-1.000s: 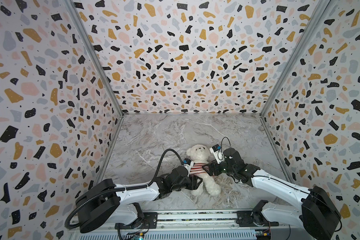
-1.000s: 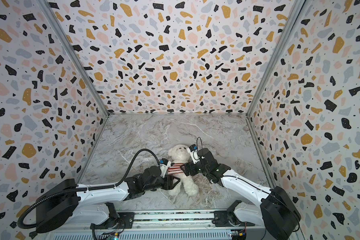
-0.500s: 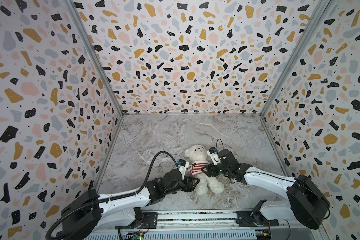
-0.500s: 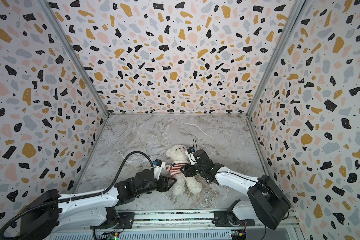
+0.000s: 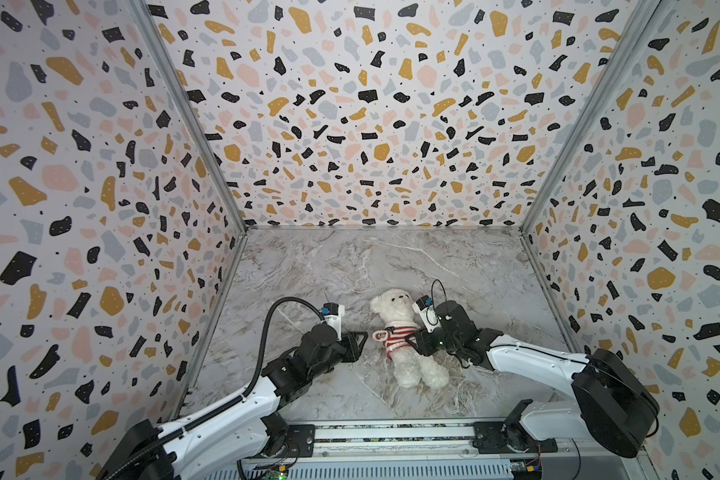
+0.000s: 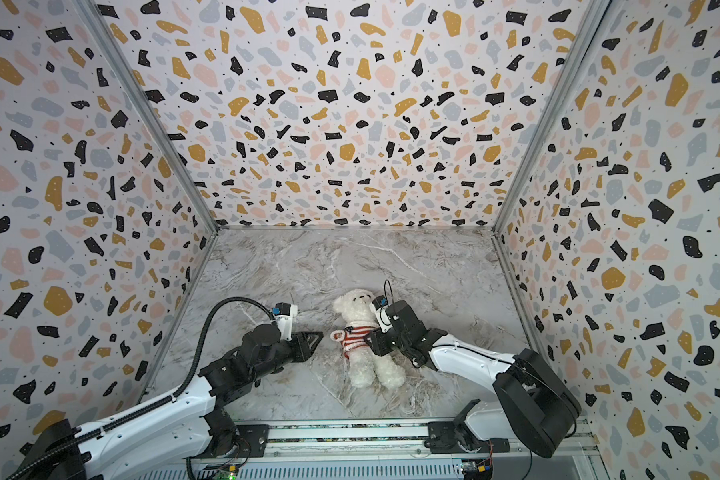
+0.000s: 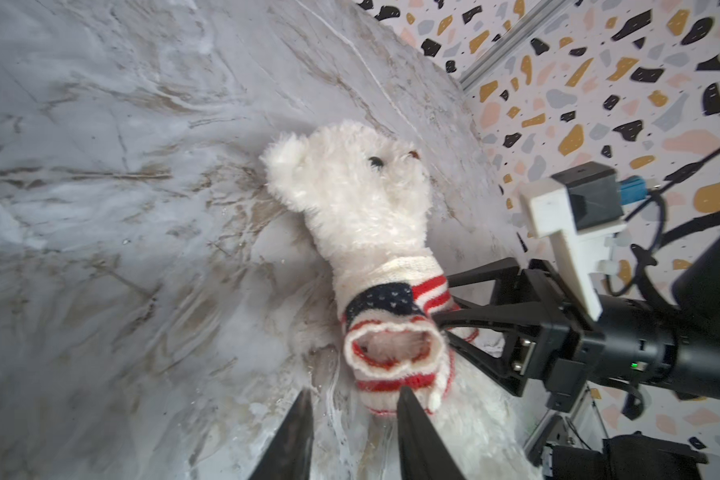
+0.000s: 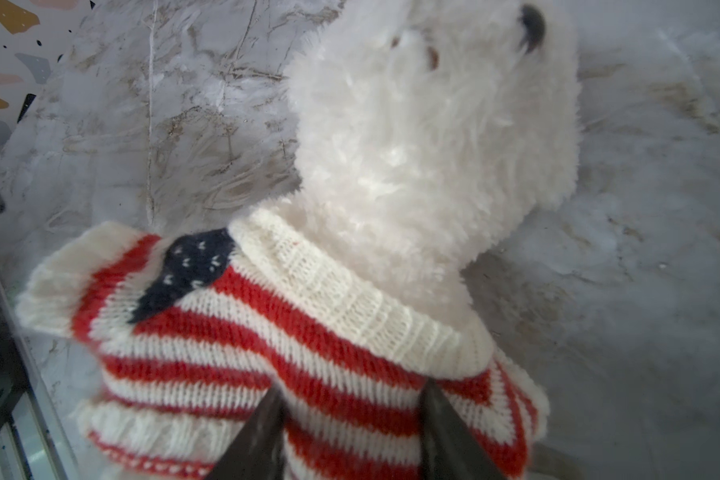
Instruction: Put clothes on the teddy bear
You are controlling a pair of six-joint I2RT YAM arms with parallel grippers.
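Moved: your left gripper (image 5: 362, 336) has drawn back leftward from the bear (image 5: 391, 305) and now stands just clear of it. Your right gripper (image 5: 413, 341) has stayed against the bear's right flank.
Bear: it lies on its back on the table (image 5: 350, 266), about mid-width and toward the near side. Its head points to the far wall and its legs to the near edge. In both top views it lies between your two grippers.
Sweater: the red-and-white striped sweater (image 5: 398, 334) sits round the torso, with its cream collar at the neck and a navy starred patch on the shoulder at the left. The left sleeve (image 7: 391, 347) sticks out toward your left gripper, and in the left wrist view its opening shows white fluff inside.
Left gripper: released. Its fingers (image 7: 296, 432) stand a little apart with nothing between them, tips aimed at the sleeve, near it but not touching in a top view (image 6: 319, 336).
Right gripper: its fingers (image 8: 262, 436) lie on the striped knit below the collar, with knit showing between them. They are still apart and do not pinch it yet.
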